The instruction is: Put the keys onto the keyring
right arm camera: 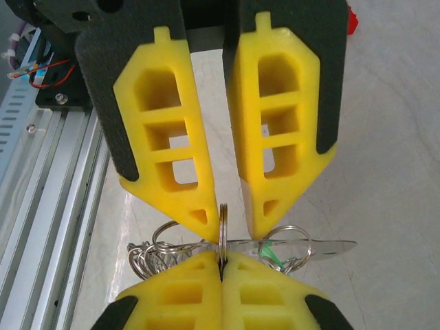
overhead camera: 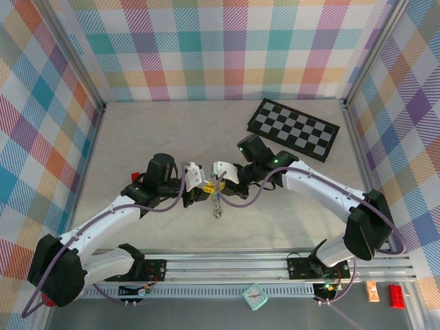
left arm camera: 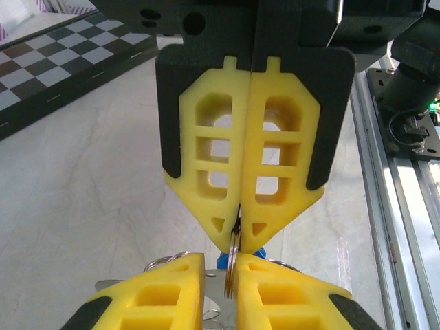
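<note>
Your right gripper (right arm camera: 221, 261) is closed, its tips pinching the keyring (right arm camera: 222, 214), seen edge-on. Your left gripper (right arm camera: 231, 221) meets it tip to tip. Its jaws stand a narrow gap apart, with the ring's wire between them and not clamped. The keyring hangs over mid-table (overhead camera: 158, 137), between both arms. Silvery keys (right arm camera: 152, 256) bunch under the tips, with a green key head (right arm camera: 272, 254) and a blue key head (left arm camera: 221, 259) among them. You cannot tell whether the bunch touches the table.
</note>
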Robot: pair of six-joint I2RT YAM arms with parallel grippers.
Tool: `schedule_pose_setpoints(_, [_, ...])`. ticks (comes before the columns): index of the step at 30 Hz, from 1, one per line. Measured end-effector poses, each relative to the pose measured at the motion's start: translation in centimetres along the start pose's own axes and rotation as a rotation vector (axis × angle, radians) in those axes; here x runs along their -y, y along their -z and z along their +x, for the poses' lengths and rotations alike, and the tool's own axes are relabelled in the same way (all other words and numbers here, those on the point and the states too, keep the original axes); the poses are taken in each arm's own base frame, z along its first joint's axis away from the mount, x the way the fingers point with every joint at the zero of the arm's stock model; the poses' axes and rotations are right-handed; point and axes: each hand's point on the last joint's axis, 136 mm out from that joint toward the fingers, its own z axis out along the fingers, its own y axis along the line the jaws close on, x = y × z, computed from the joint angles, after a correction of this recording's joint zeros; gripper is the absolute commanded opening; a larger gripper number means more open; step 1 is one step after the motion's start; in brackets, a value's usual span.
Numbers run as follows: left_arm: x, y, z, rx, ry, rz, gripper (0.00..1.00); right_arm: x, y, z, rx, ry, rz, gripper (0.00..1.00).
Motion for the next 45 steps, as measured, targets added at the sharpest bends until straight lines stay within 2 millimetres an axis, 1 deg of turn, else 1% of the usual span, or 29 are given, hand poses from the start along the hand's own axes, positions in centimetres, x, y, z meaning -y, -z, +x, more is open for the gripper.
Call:
schedule_pose_setpoints(3, [0.0, -0.1, 0.2, -0.008, 0.004, 0.005, 0.14, 0.0, 0.0, -0.1, -0.022, 0.017, 0.000, 0.00])
schedule_pose_setpoints(6, [0.1, -0.1, 0.3, -0.014, 0.010, 0.011, 0.05, 0.1, 0.1, 0.0, -0.041, 0.020, 0.004, 0.00])
schedule_pose_setpoints(8, [0.2, -0.1, 0.3, -0.016, 0.008, 0.013, 0.00, 0.1, 0.1, 0.0, -0.044, 0.018, 0.009, 0.10])
schedule_pose_setpoints(10, [0.2, -0.1, 0.3, -0.015, 0.000, 0.014, 0.00, 0.2, 0.1, -0.1, -0.034, 0.006, 0.011, 0.18])
schedule_pose_setpoints(13, [0.1, -0.1, 0.3, -0.015, -0.003, 0.012, 0.00, 0.4, 0.6, -0.2, 0.027, -0.029, 0.015, 0.24])
schedule_pose_setpoints(17, [0.1, -0.1, 0.2, -0.001, -0.007, 0.008, 0.00, 0.4, 1.4, 0.2, 0.092, -0.080, 0.019, 0.27])
schedule_pose_setpoints(22, [0.3, -0.2, 0.3, 0.020, -0.009, 0.009, 0.00, 0.5, 0.9, 1.1, 0.107, -0.122, 0.017, 0.27])
schedule_pose_setpoints(24, [0.3, -0.1, 0.2, 0.028, -0.015, 0.008, 0.00, 0.4, 0.8, 1.2, 0.112, -0.128, 0.014, 0.25])
schedule_pose_setpoints(29, [0.3, -0.1, 0.2, 0.031, -0.017, 0.007, 0.00, 0.5, 0.8, 0.7, 0.132, -0.132, 0.010, 0.13])
schedule_pose_setpoints(32, [0.3, -0.1, 0.1, 0.035, -0.018, 0.004, 0.00, 0.5, 0.8, 0.7, 0.134, -0.138, 0.006, 0.08])
schedule_pose_setpoints(41, [0.4, 0.0, 0.0, 0.046, -0.020, -0.001, 0.00, 0.6, 0.2, 1.3, 0.119, -0.151, -0.004, 0.04])
schedule_pose_setpoints(43, [0.4, 0.0, 0.0, 0.044, -0.015, 0.000, 0.00, 0.6, 0.0, 1.4, 0.117, -0.154, -0.006, 0.04])
schedule_pose_setpoints(45, [0.4, 0.0, 0.1, 0.046, -0.011, 0.000, 0.00, 0.6, -0.1, 1.5, 0.117, -0.158, -0.008, 0.08])
